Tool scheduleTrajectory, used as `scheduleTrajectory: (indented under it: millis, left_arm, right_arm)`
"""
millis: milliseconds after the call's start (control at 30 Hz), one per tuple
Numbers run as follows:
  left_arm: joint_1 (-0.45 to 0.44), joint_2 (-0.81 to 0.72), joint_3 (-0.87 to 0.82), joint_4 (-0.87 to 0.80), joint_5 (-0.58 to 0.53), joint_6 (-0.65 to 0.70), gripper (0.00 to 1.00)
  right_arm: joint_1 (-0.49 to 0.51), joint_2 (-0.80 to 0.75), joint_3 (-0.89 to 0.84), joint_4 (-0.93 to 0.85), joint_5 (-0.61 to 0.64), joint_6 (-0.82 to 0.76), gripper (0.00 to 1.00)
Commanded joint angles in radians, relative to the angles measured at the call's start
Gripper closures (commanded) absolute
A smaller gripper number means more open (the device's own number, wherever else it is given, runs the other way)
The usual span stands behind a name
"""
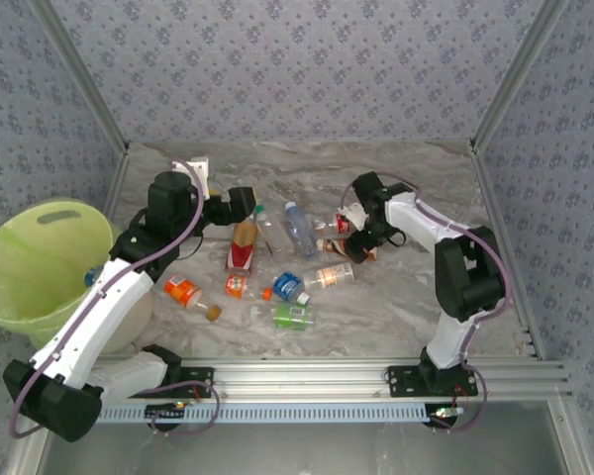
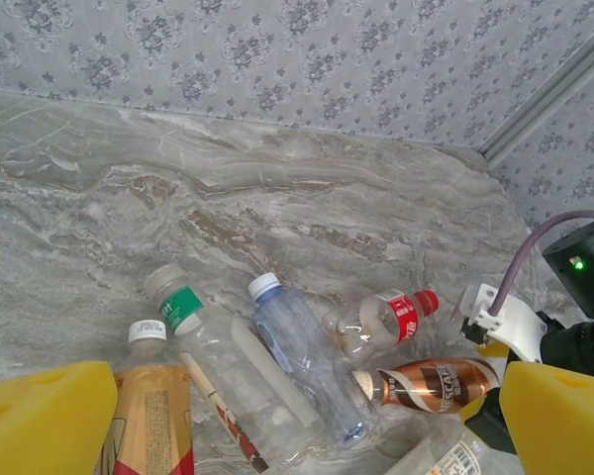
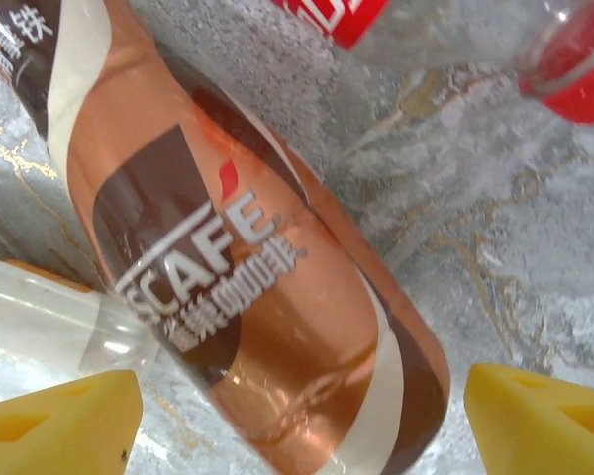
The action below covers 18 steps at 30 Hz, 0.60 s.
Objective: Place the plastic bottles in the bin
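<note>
1. Yellow foam pads (image 3: 544, 416) of the right gripper (image 3: 302, 421) stand wide apart, one on either side of a brown coffee bottle (image 3: 257, 297) lying on the marble tabletop (image 3: 495, 237).
2. A clear gap shows between the coffee bottle and the pad on the picture's right. Contact at the other pad cannot be confirmed. Nothing is pinched.
3. In the right wrist view a red-labelled bottle (image 3: 426, 30) lies just beyond the coffee bottle.
4. Jaws of the left gripper (image 2: 302, 421) are likewise spread wide and hold nothing. It hangs over the far-left part of the bottle cluster.
5. In the left wrist view a white-capped tea bottle (image 2: 153, 406) lies just beside the pad on the picture's left. Whether they touch cannot be told.
6. Between the left pads lie a green-collared clear bottle (image 2: 208, 356) and a blue-tinted bottle (image 2: 297, 346), side by side.
7. Nearer the arm bases, the top view shows an orange-labelled bottle (image 1: 183, 292), a blue-labelled bottle (image 1: 289, 287) and a green-labelled bottle (image 1: 293, 317) lying on their sides.
8. At the far left the yellow-green bin (image 1: 20, 287) stands beside the left arm, well apart from both grippers.
</note>
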Motion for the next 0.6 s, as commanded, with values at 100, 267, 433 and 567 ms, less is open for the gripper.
scheduleTrajectory:
  millis: [100,267,433,567]
  left_arm:
    - [-0.005,-0.034,-0.010,0.028,-0.030,-0.005,0.01]
    - [-0.004,-0.028,-0.015,0.029,-0.032,-0.003,0.01]
    - [-0.004,-0.011,-0.027,0.051,-0.034,-0.003,0.01]
    - [-0.004,0.004,-0.014,0.052,-0.017,-0.005,0.01]
  right_arm:
    - [-0.005,0.089,0.032,-0.029,-0.011,-0.218,0.18]
    - [-0.009,0.127,0.012,-0.014,0.025,-0.276,0.24]
    - [0.003,0.129,-0.033,0.018,0.061,-0.358,0.28]
    - [0.008,0.130,-0.050,0.046,0.070,-0.386,0.32]
